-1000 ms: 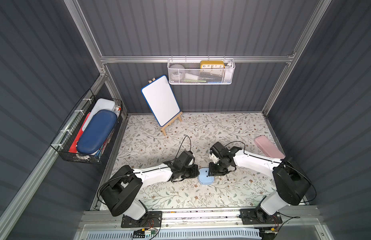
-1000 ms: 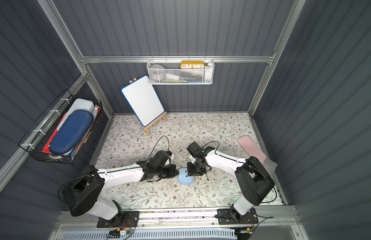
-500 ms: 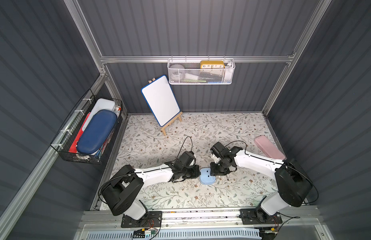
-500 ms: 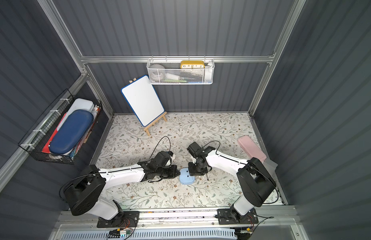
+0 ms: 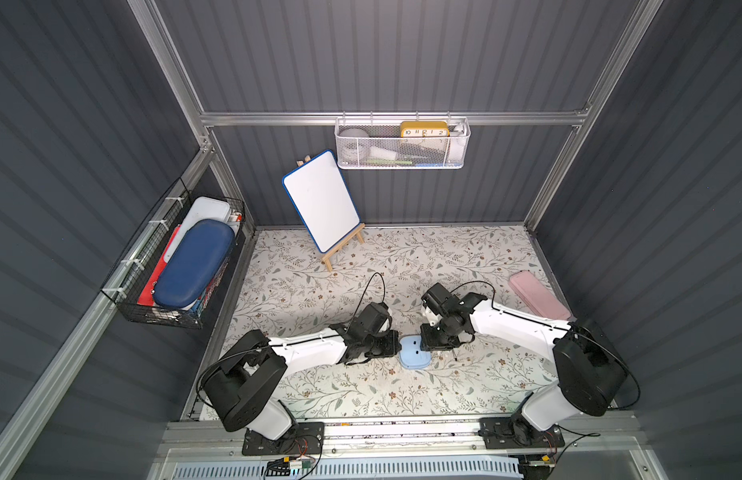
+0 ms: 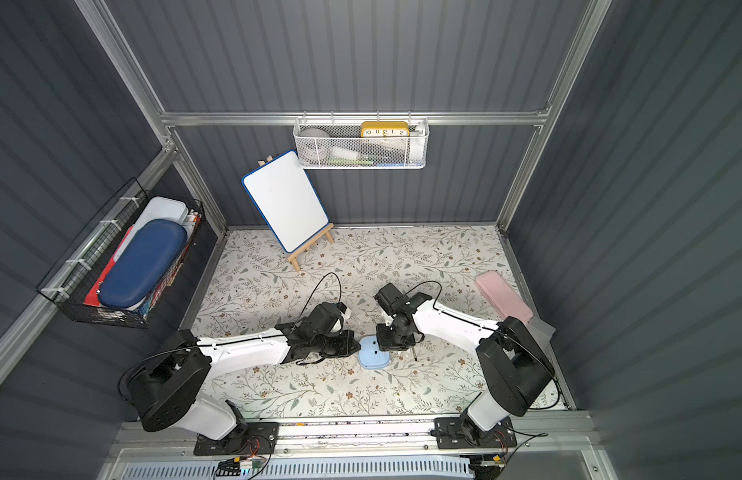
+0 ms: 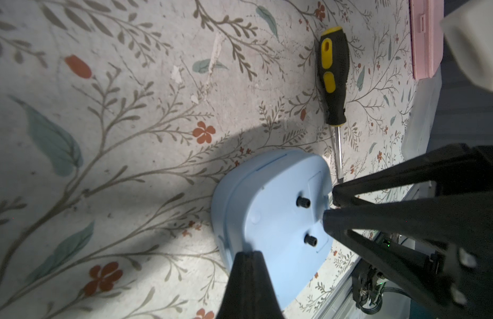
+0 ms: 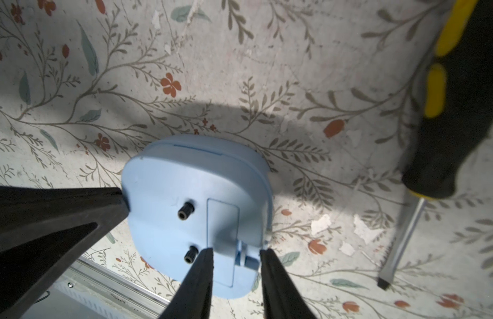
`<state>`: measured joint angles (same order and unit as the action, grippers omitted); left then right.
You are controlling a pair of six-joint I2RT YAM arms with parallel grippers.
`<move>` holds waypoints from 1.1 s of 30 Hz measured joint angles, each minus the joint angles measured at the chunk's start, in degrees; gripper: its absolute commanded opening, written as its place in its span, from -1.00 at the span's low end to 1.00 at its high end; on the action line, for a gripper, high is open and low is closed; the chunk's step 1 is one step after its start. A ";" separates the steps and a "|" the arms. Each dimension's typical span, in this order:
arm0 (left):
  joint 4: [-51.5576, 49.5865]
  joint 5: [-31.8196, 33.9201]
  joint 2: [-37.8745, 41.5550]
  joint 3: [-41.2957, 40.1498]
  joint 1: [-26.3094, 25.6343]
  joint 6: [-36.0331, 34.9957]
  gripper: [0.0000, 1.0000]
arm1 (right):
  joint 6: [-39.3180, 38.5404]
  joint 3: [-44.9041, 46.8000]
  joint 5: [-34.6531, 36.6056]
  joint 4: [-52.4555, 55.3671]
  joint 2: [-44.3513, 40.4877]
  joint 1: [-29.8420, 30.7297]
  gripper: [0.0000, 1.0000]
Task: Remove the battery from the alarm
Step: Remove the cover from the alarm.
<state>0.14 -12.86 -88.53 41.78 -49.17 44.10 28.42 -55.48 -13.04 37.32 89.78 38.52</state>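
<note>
Notably, the part-open, empty right gripper (image 8: 235,262) straddled the cover latch (image 8: 243,252) on the face-down alarm (image 8: 168,187); the clenched left gripper (image 8: 117,201) touched the opposite edge.

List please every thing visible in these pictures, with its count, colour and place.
alarm: 1, pale blue, face down on table, between the grippers
screwdriver: 1, black and yellow handle, lying on table beside alarm
pink case: 1, pink, table's right edge
whiteboard: 1, white, blue frame, on easel at table's back
mesh basket: 1, white, back wall
clock: 1, yellow, in mesh basket
wire basket: 1, black, left wall
blue case: 1, dark blue, in wire basket
table: 1, floral cover
left gripper: 1, black, shut, at alarm's edge
right gripper: 1, black, open, over alarm's back latch
</note>
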 measured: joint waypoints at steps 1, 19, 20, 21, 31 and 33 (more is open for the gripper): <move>0.00 0.00 0.00 0.00 0.02 0.00 -1.00 | 0.00 0.00 -0.02 -0.09 0.00 0.00 -0.30; 0.00 -0.04 0.00 0.00 0.02 0.00 -1.00 | -0.44 0.04 -1.77 -0.68 0.33 0.15 -0.33; 0.00 -0.04 0.00 0.02 0.02 0.00 -1.00 | -0.46 0.04 -1.81 -0.68 0.42 0.15 -0.33; 0.00 -0.04 0.00 0.02 0.02 0.00 -1.00 | -0.48 0.00 -1.79 -0.66 0.48 0.20 -0.34; -0.04 -0.17 -0.20 0.15 0.00 0.00 -1.00 | -0.70 -1.46 0.13 0.94 1.92 1.11 -0.52; -0.04 -0.17 -0.20 0.17 -0.02 0.02 -1.00 | -0.46 -1.46 0.57 1.11 1.97 1.11 -0.59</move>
<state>0.10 -13.04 -88.73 41.95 -49.19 44.12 27.97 -56.95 -12.47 38.44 91.74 39.64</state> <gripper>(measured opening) 0.064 0.233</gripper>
